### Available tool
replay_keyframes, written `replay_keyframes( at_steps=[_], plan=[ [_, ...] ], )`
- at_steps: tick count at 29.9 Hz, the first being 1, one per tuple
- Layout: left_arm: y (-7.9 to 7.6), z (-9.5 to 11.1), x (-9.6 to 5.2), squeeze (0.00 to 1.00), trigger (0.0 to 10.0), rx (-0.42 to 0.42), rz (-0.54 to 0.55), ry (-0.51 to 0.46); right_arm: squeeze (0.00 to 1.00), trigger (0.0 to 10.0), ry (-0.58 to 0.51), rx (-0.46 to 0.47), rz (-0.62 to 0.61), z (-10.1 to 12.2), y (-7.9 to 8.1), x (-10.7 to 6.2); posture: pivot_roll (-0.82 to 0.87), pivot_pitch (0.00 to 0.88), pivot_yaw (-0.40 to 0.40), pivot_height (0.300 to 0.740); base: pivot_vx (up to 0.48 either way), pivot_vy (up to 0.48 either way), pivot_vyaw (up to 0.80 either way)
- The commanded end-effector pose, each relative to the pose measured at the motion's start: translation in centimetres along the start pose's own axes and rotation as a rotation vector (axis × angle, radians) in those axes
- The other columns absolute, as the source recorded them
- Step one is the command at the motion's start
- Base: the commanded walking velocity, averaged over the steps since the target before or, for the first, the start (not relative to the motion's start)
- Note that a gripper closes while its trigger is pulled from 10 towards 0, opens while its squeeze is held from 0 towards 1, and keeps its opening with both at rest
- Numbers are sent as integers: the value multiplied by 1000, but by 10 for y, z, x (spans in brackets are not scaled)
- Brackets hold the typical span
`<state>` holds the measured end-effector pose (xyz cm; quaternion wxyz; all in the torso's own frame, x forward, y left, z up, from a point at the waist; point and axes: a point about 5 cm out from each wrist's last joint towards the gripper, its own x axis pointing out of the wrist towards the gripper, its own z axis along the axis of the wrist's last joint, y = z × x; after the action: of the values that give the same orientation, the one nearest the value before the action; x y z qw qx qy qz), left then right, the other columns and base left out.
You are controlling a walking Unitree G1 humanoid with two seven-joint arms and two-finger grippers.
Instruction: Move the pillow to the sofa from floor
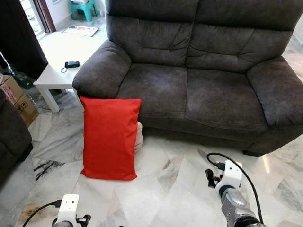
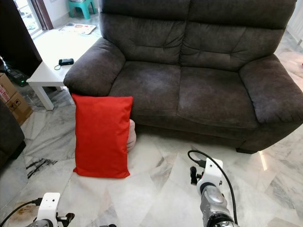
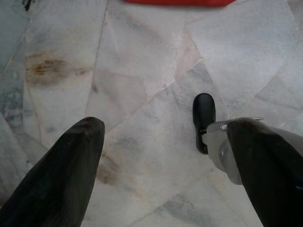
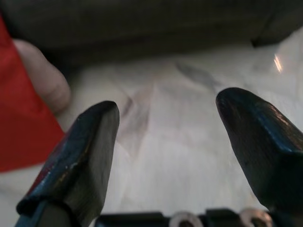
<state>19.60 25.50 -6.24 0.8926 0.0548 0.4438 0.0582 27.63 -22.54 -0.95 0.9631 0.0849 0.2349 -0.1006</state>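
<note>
Ahead, in the left eye view, a red pillow (image 1: 110, 138) stands upright on the marble floor (image 1: 180, 189), leaning against the front of a dark grey sofa (image 1: 189, 80) just below its arm on the robot's left. A pale rounded thing (image 1: 138, 136) peeks out behind the pillow's edge, against the sofa base. Beside that sofa arm stands a white side table (image 1: 59, 66) with a small black device (image 1: 72, 64) on it, and cardboard boxes (image 1: 16, 97) sit further left. Low in this view the left arm (image 1: 68, 213) and right arm (image 1: 232, 194) reach forward over the floor, well short of the pillow.

The right eye view gives the same scene, with a teal stool (image 2: 81, 6) far behind the side table.

The left wrist view looks down on stained marble: the left gripper (image 3: 165, 156) has its fingers (image 3: 66, 165) spread apart with nothing between them, a strip of red pillow at the far edge, and a black-tipped grey foot on the floor beyond.

The right wrist view looks toward the sofa base: the right gripper (image 4: 168, 137) also has its fingers (image 4: 85, 151) apart and empty, with the pillow and the pale thing off to one side.
</note>
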Motion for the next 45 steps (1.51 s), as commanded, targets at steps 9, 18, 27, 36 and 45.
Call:
replay_keyframes(
  at_steps=[9, 18, 27, 36, 45],
  plan=[
    [4, -1, -1, 0, 10000, -3, 22, 1, 0, 10000, -554, 22, 88, 164, 9, 13, 75, 70, -5, 740, 0, 0, 0],
    [4, -1, 0, 0, 10000, -5, 22, -1, 0, 10000, -641, -16, 180, 196, 27, 10, 76, 72, -6, 740, 0, 0, 0],
    [3, -3, -1, 0, 10000, -8, 16, 6, 0, 10000, 77, -133, -78, 1, -51, -8, 68, 85, -10, 740, 0, 0, 0],
    [5, -5, -1, 0, 10000, 11, 13, 15, 0, 10000, 565, -162, -226, -136, -92, -99, 59, 97, 2, 740, 0, 0, 0],
    [7, -7, -2, 0, 10000, 2, -2, 14, 0, 10000, 579, -92, -191, -153, -73, -107, 51, 100, 9, 740, 0, 0, 0]
  ],
)
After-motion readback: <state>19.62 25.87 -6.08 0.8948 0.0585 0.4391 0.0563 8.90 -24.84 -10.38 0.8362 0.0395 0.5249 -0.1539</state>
